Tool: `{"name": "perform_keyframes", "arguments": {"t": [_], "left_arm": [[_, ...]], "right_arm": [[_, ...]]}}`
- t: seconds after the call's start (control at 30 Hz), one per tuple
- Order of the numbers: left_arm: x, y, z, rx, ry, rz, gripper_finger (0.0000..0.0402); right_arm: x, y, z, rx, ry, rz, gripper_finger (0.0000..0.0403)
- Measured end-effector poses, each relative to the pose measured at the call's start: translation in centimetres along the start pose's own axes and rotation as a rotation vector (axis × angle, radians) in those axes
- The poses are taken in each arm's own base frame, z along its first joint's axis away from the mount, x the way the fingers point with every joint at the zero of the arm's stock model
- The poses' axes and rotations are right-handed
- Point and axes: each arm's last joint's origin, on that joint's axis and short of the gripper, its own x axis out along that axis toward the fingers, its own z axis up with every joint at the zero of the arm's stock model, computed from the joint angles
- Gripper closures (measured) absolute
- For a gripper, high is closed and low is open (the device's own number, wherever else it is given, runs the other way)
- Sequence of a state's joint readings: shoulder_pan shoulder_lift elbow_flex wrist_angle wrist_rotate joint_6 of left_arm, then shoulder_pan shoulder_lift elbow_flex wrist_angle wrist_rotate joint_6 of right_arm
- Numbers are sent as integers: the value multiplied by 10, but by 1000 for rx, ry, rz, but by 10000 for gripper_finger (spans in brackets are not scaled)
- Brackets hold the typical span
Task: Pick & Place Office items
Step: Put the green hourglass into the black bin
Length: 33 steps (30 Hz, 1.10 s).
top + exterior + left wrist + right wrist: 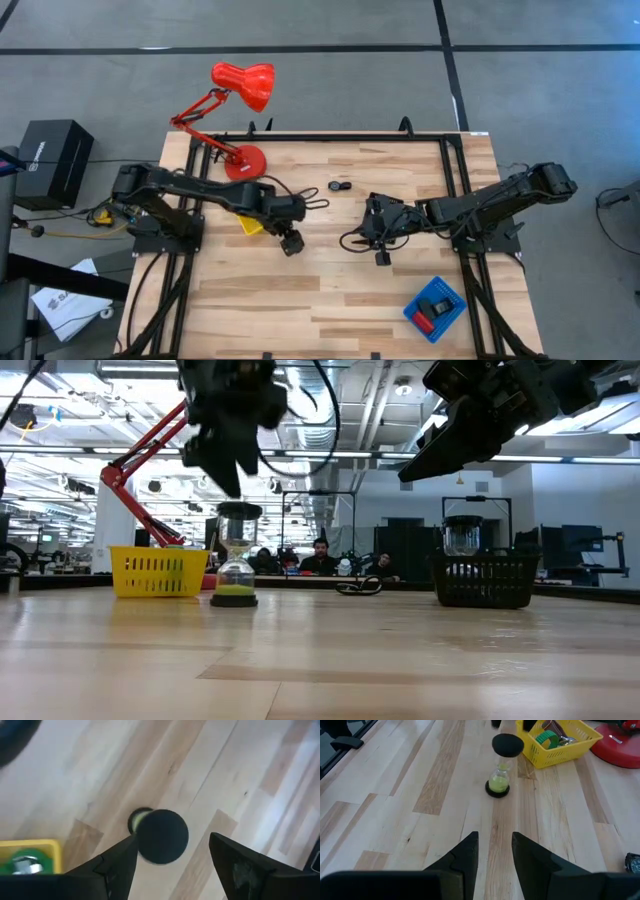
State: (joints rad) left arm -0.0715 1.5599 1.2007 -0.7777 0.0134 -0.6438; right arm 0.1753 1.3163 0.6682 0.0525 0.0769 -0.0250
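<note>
Left wrist view: fingers [240, 865] spread wide above upright hourglass [160, 836], untouching.

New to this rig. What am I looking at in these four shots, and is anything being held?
Two dark robot arms work at a wooden table. One camera looks straight down, one sits at table height, and one rides on each wrist. The left gripper hangs open right above a small green-sand hourglass with black caps, standing upright beside a yellow mesh basket; it holds nothing. The right gripper waits mid-table, empty, fingers apart. Also there: a big red desk lamp, a blue square tray with small items, a black mesh basket and a small dark piece.
</note>
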Motion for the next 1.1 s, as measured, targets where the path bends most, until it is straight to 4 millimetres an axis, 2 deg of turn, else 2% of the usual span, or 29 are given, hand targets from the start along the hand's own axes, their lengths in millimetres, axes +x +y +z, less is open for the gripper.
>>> {"name": "perform_keyframes", "arguments": {"t": [0.13,0.27,0.43,0.57,0.67,0.8,0.93,1.1], "left_arm": [[-33,2,-2,39,-118,-8,160],[-64,6,-8,88,-273,48,160],[-93,8,-17,89,-415,97,160],[-106,7,-24,174,-462,113,160],[-106,8,-32,224,-503,162,160],[-94,15,-48,246,-531,265,160],[-78,22,-64,241,-559,281,160],[-63,31,-85,215,-606,232,160]], "right_arm": [[0,-2,1,4,-12,-8,294],[9,-2,4,9,-71,-15,284],[35,0,7,14,-200,-18,248],[57,2,2,31,-260,-16,205],[71,3,2,31,-260,-17,172],[93,4,11,32,-261,-16,143],[121,1,20,56,-245,-66,138],[140,-8,30,140,-212,-116,137]]}}
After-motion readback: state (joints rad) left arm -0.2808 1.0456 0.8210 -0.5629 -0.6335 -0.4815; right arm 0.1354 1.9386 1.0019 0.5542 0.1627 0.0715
